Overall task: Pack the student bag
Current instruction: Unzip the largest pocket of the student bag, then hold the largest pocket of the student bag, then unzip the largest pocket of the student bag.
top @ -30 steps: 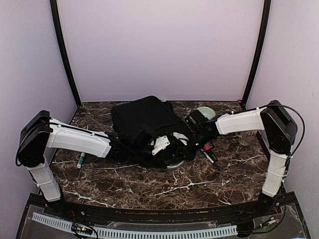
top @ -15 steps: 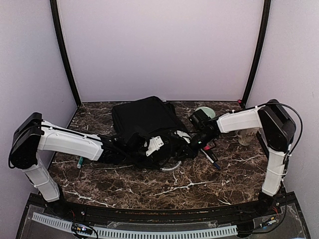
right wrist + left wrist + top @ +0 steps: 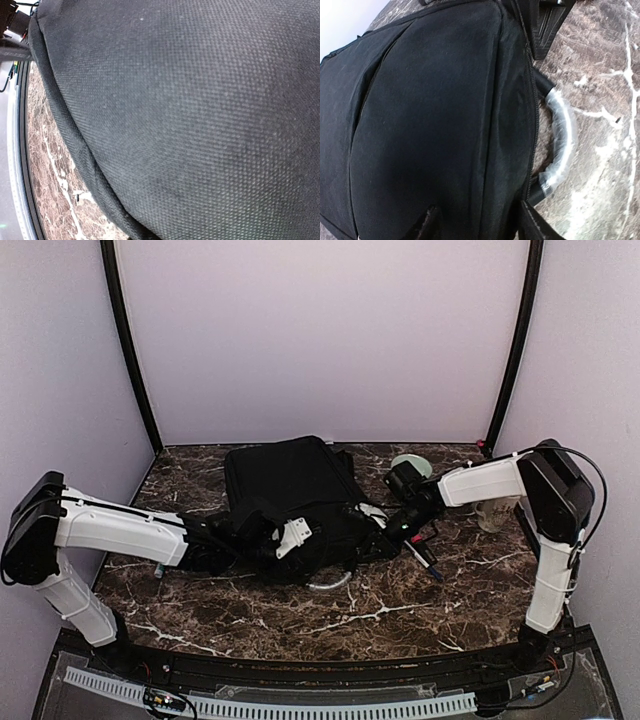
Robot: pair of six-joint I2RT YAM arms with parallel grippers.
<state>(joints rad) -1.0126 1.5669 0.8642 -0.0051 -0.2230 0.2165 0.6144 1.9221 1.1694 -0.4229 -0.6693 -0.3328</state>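
right wrist, student bag [image 3: 190, 110] fills view, claw hidden

Student bag [image 3: 290, 480] fills mid-table between both arms; near marble table [image 3: 400, 615] lies bare.

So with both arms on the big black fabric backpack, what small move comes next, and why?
Probably a lift of the top edge to open it: the big black fabric backpack lies flat, both hands sit at its near end by the grey looped handle, and the zipper seam looks shut.
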